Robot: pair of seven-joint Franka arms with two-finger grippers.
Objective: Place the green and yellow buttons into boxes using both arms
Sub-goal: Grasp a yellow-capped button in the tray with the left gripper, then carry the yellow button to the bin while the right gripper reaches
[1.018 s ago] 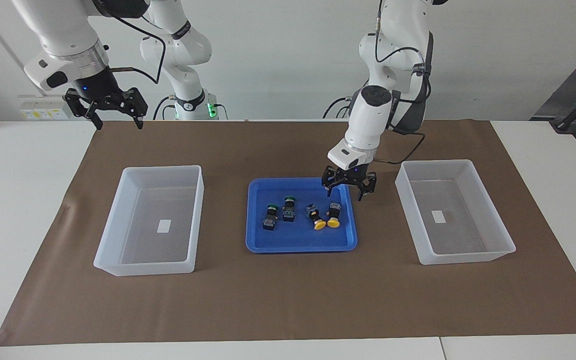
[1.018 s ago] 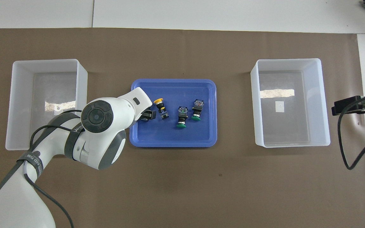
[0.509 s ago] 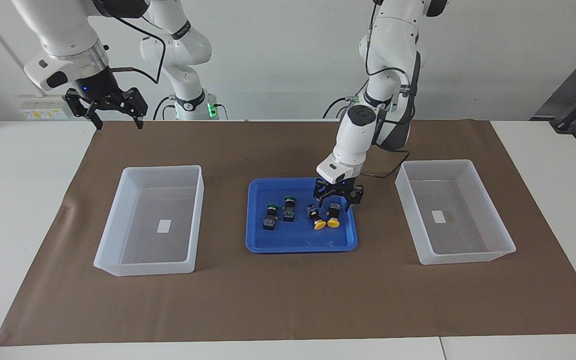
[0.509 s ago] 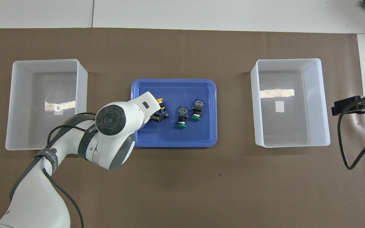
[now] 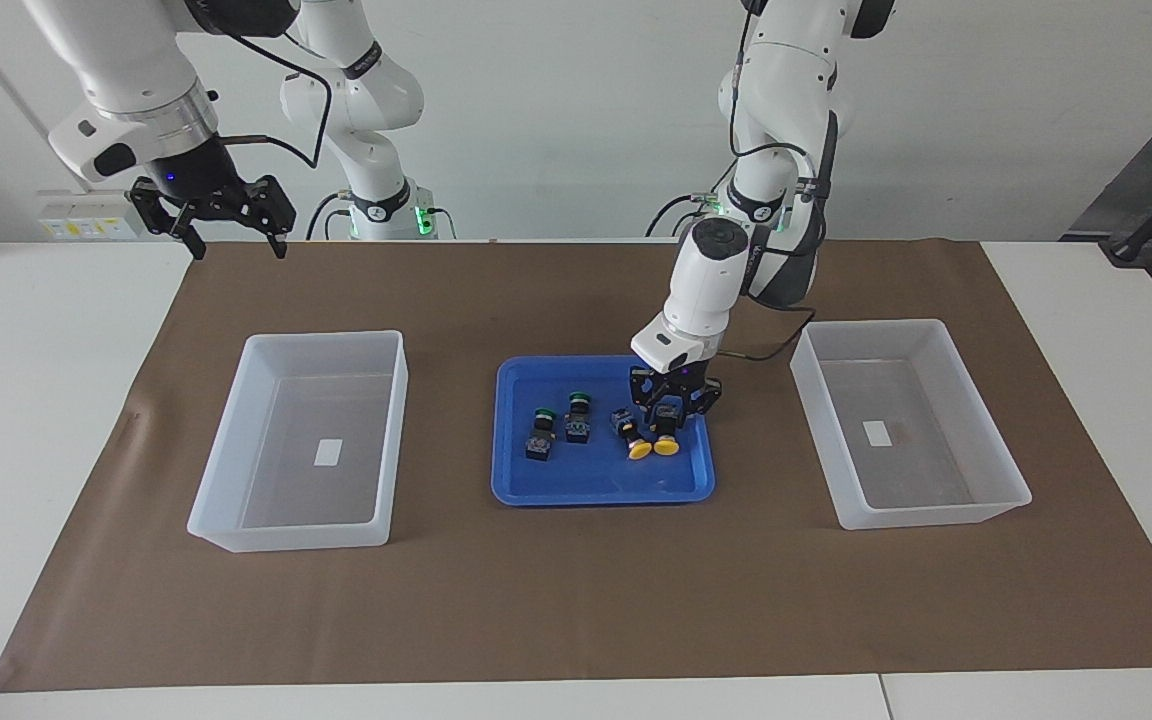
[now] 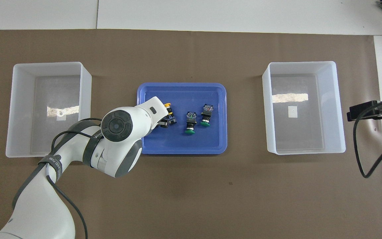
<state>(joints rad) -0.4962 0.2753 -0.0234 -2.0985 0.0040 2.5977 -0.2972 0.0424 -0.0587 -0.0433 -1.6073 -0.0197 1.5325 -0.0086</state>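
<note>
The left arm [image 6: 121, 127] hides one yellow button [image 5: 667, 438] from overhead.

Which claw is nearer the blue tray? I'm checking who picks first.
Left. The left claw is down in the blue tray at a yellow button. The right claw waits raised, past the box at the right arm's end.

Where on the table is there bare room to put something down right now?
Both boxes, one toward the left arm's end and one toward the right arm's end, hold nothing but a sticker. The brown mat is bare between each box and the blue tray. The tray is crowded: four buttons, with the left gripper down on a yellow button.
</note>
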